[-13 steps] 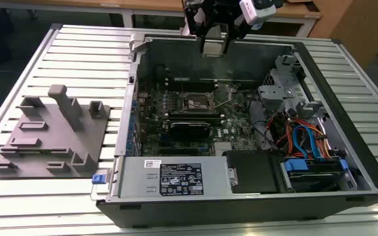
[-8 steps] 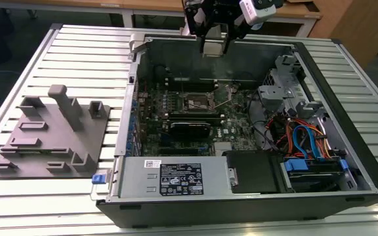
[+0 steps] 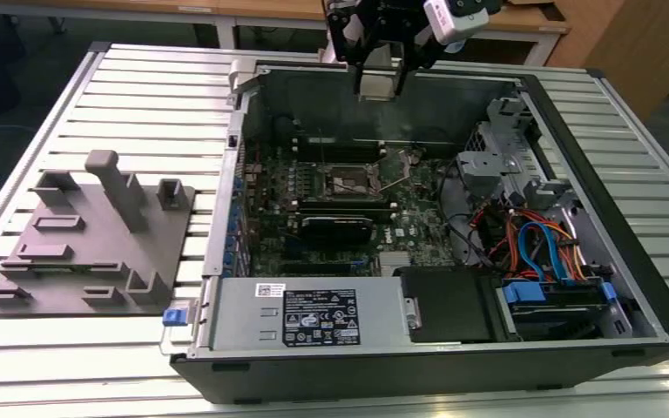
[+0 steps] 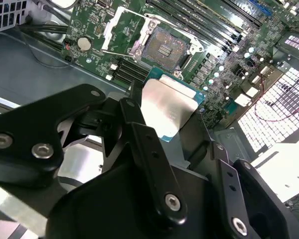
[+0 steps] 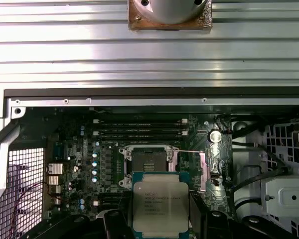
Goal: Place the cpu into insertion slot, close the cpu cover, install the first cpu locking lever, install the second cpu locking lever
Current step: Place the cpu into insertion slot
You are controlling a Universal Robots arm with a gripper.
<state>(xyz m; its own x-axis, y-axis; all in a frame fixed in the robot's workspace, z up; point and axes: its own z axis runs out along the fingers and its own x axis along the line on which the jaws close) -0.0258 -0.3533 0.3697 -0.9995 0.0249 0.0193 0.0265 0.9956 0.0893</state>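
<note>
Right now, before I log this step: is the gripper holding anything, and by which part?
Yes. The gripper holds the cpu, with its fingers clamped on two opposite edges of the chip. The cpu is not yet in the insertion slot.

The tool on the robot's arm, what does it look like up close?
The tool is black: jointed flat link bars pinned with round silver bolts, ending in two slim fingers. In the exterior view a white camera box sits beside it.

Black jaws on jointed black links [image 4: 149, 159], pinned with round silver screws [image 4: 172, 201], with a white housing [image 3: 456, 17] mounted alongside.
</note>
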